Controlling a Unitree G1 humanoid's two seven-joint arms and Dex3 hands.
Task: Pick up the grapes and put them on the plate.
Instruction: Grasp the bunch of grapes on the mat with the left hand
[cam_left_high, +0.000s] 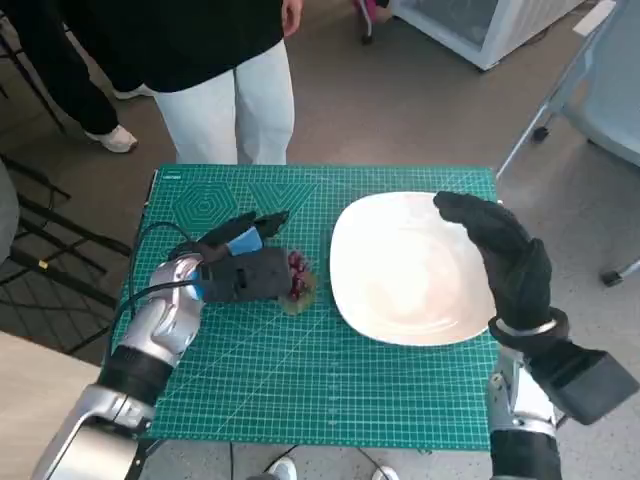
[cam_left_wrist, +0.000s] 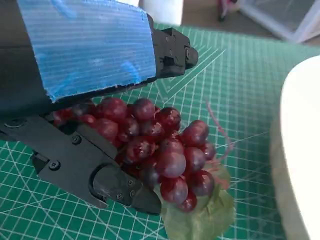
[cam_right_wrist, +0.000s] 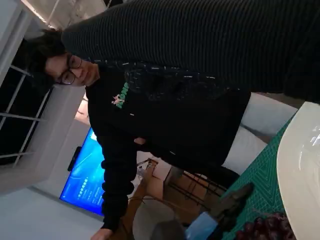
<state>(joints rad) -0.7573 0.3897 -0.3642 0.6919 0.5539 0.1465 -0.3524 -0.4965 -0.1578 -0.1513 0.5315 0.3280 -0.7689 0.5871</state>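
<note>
The left hand (cam_left_high: 245, 270) clamps the grapes (cam_left_wrist: 165, 150) on the mat (cam_left_high: 300, 390), beside the plate (cam_left_high: 400, 270). The right hand (cam_left_high: 505, 255) hovers spread, empty. A loose grip could drop them.

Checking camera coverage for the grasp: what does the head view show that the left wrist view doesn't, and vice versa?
Only the head view: the right hand raised over the plate's far side, holding nothing, the whole green mat, and a person's legs beyond the table. Only the left wrist view: the single red grapes, the fingers around the bunch, the green leaf under it. Both: the left hand on the grapes, with part of the white plate beside them.
</note>
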